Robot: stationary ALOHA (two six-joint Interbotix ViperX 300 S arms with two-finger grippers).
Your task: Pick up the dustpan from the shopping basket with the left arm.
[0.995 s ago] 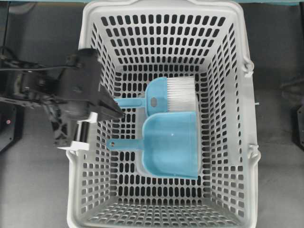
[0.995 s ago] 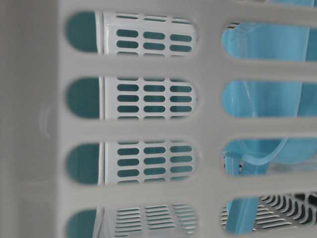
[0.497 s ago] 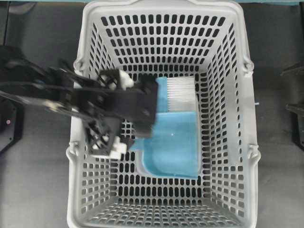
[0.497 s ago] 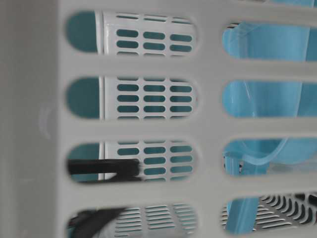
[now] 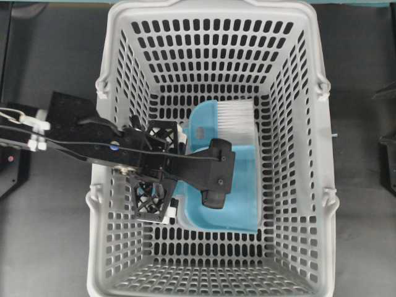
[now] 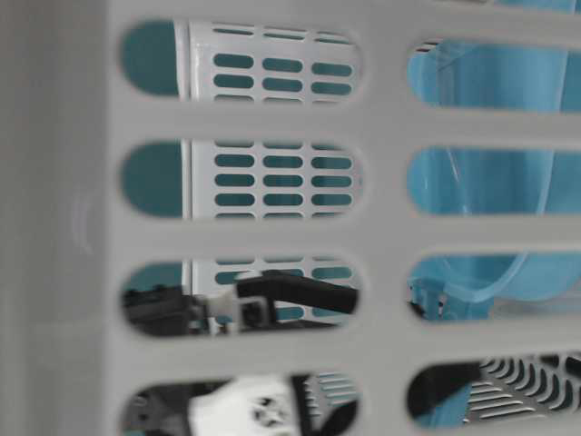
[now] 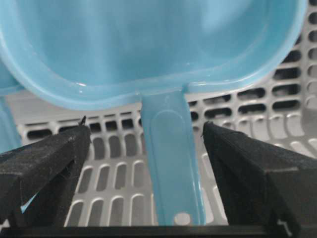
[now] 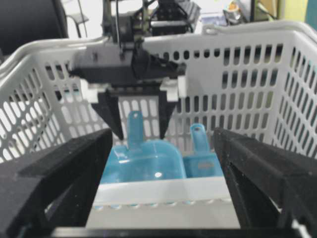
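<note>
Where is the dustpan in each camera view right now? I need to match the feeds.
Overhead: dustpan sits centre-right on the floor of the shopping basket, partly under the left gripper.
Table-level: blue seen through wall slots at right.
Left wrist: pan across the top, handle running down the centre.
Right wrist: lower centre.
Shared landmark: the dustpan's thin handle.

dustpan (image 5: 238, 204): light blue, lying flat on basket floor
shopping basket (image 5: 309, 185): grey, slotted, standing upright
</note>
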